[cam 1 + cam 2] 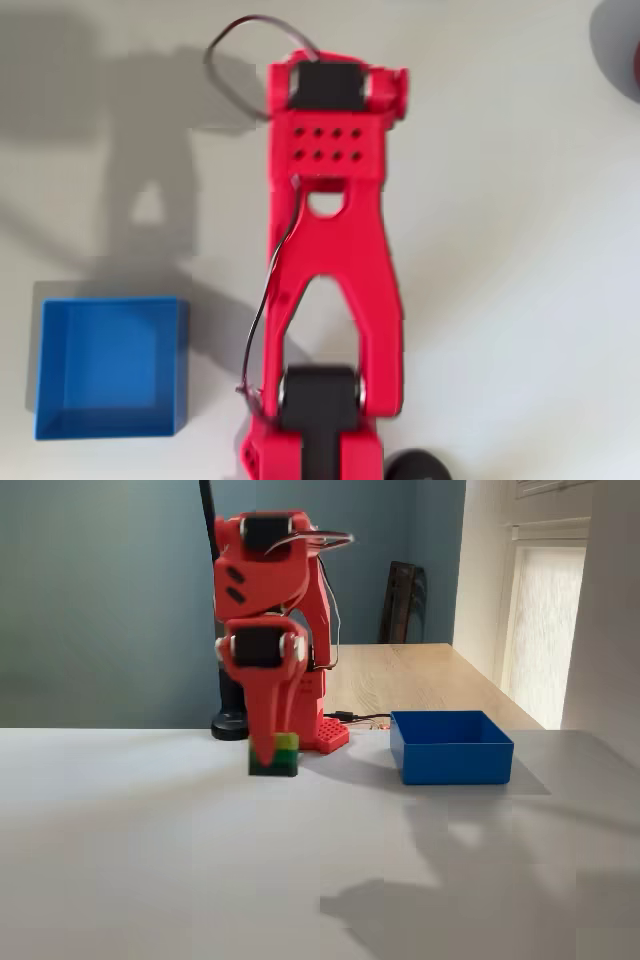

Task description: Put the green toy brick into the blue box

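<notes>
**Red arm's jaws at the green brick, blue box waits to one side**

The green toy brick [275, 755], a lime layer over a darker one, sits low at the tip of your gripper [267, 748] in the fixed view, left of the blue box [450, 747] and well apart from it. It hangs clear of the bench, though the picture is soft there. One red finger covers the brick's left side, so the jaws appear clenched on the brick, though the second finger is hidden.

Judge the brick light, rigid and smooth-walled: it should not deform, but slick plastic could twist or slip in a shallow pinch. Take it across two flat opposite sides, low on the body rather than on the studs.

From overhead the red arm [330, 250] reaches up the middle of the bench, and the box lies near the bench's lower left corner, open and empty. Its low walls ask only a modest lift before you swing across.
</notes>
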`<state>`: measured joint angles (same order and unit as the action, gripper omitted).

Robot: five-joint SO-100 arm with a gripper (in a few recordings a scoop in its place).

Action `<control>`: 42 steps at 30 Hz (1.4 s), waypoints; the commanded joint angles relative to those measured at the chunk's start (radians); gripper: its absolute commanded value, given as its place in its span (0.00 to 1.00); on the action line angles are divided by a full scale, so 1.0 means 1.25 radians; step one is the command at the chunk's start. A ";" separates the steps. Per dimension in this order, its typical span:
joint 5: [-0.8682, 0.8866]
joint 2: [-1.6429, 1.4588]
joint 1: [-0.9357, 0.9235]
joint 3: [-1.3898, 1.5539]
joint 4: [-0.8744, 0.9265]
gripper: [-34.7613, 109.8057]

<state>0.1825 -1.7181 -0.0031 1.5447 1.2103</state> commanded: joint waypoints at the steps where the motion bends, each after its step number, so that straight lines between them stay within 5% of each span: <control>1: 0.000 -0.201 0.113 0.090 0.005 0.24; 10: -0.015 -0.426 0.417 0.314 0.009 0.24; 23: 0.086 -0.445 0.755 0.269 0.155 0.24; 42: 0.199 -0.347 0.896 0.334 0.175 0.24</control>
<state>0.4065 -2.1875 1.0922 2.0018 1.4082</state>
